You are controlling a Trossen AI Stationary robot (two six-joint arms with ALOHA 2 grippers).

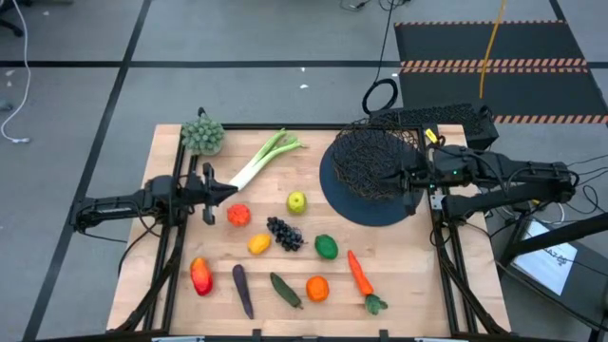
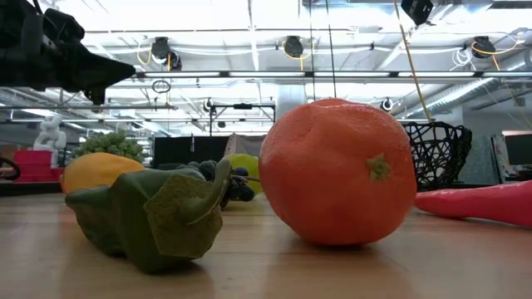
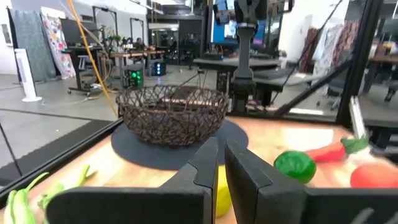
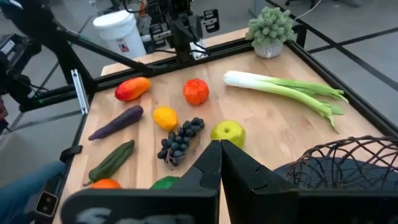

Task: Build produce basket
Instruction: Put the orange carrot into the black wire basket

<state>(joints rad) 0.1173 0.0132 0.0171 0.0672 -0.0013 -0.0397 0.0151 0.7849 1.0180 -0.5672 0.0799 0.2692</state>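
The black wire basket [image 1: 366,160] sits on its round dark disc [image 1: 353,204] at the table's far right; it also shows in the left wrist view [image 3: 171,115]. Produce lies spread on the wood: leek [image 1: 258,160], tomato [image 1: 237,216], apple [image 1: 296,201], grapes [image 1: 285,233], lemon [image 1: 258,244], lime [image 1: 326,247], carrot [image 1: 359,274], orange [image 1: 316,287], cucumber [image 1: 285,290], eggplant [image 1: 242,290] and red pepper [image 1: 200,275]. My left gripper [image 1: 226,190] hovers shut beside the tomato and leek. My right gripper [image 1: 407,180] is shut, over the basket's right side.
A grey-green bushy clump [image 1: 202,135] stands at the far left corner. Black frame rails run along the table's left and right edges. Bare wood lies between the leek and the basket. In the low view the orange [image 2: 337,170] and cucumber [image 2: 141,216] sit close to the near edge.
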